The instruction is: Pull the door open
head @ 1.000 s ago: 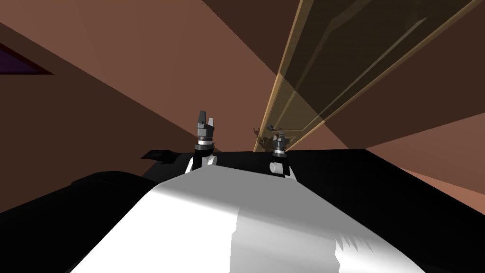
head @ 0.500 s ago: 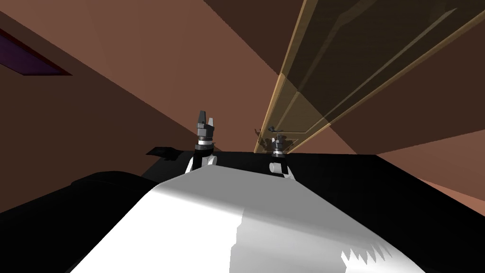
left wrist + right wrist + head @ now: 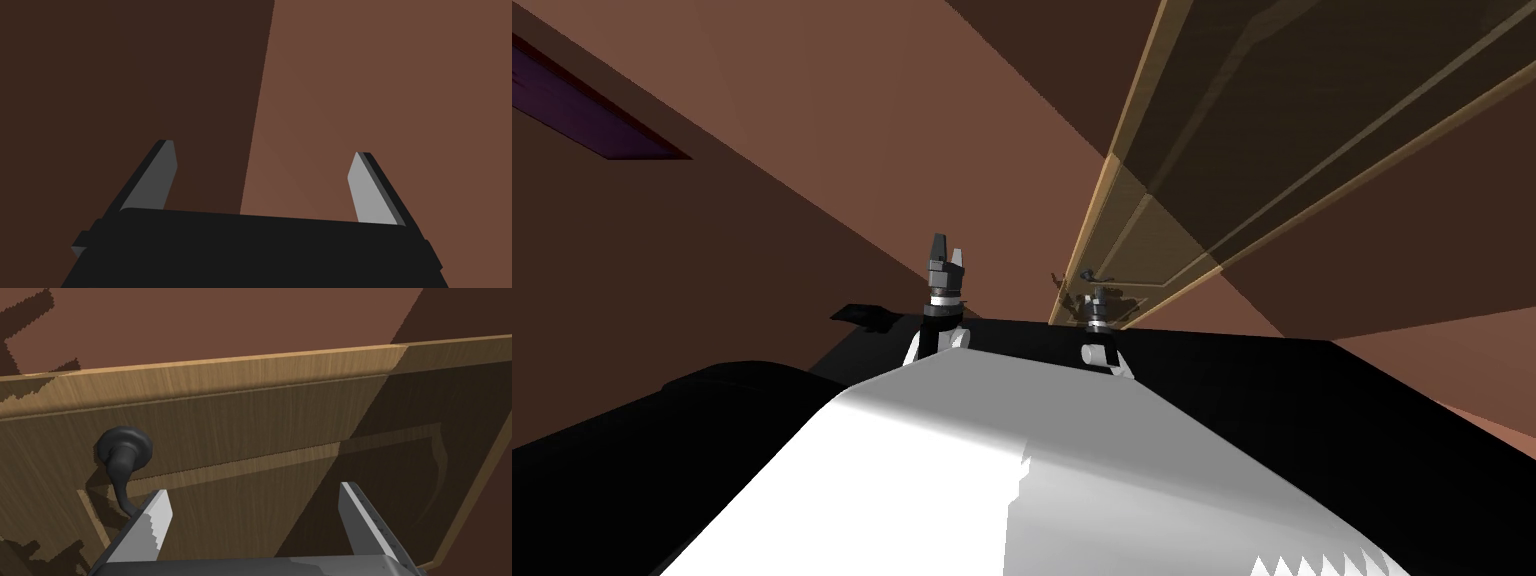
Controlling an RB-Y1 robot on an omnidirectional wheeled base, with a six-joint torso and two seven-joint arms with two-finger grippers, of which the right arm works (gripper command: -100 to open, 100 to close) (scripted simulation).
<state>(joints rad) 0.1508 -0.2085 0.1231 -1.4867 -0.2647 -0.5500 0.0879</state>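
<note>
While brown walls [image 3: 375, 75] flank it, the tan panelled door [image 3: 250, 418] stands at one o'clock, half shadowed, its dark lever handle [image 3: 122, 445] beside the spread, empty right gripper [image 3: 254, 489]; the left gripper [image 3: 263, 148] gapes empty too.

Head camera looks steeply down and forward toward the wooden door [image 3: 1137, 235]; the right wrist camera faces that same door close up, and the left wrist camera faces brown walls [image 3: 380, 75].

Own view turned; right hand [image 3: 253, 489] drawn back from door [image 3: 260, 413].
</note>
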